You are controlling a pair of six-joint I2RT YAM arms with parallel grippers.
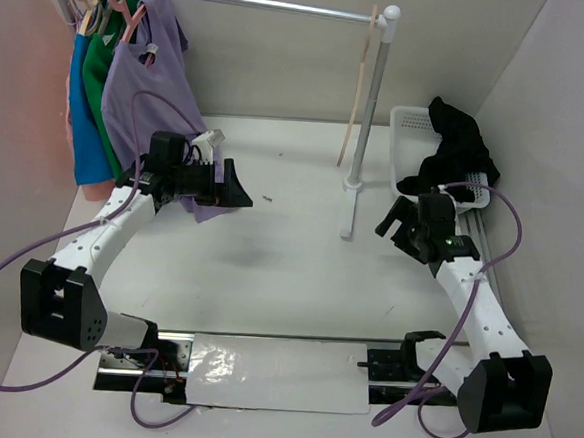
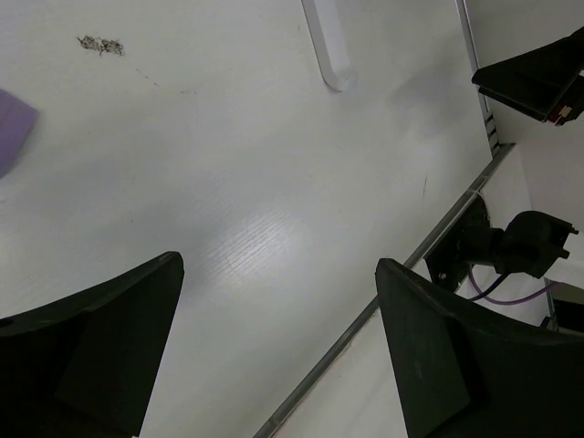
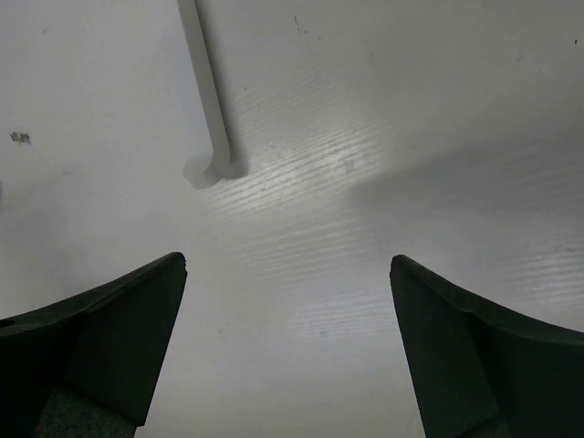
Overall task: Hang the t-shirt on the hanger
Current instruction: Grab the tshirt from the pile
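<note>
Both arms reach forward. The left gripper point(image 1: 236, 188) hangs left of the post point(image 1: 364, 134), the right gripper point(image 1: 394, 222) right of it, both spread wide and empty.

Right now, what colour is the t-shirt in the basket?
The t-shirt is plain black; the top external view shows it best.

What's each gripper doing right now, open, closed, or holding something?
Left gripper: open, holding nothing.
Right gripper: open, holding nothing.

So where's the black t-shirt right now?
Overhead view: the black t-shirt is heaped in the white basket at the far right, just beyond the right gripper.
</note>
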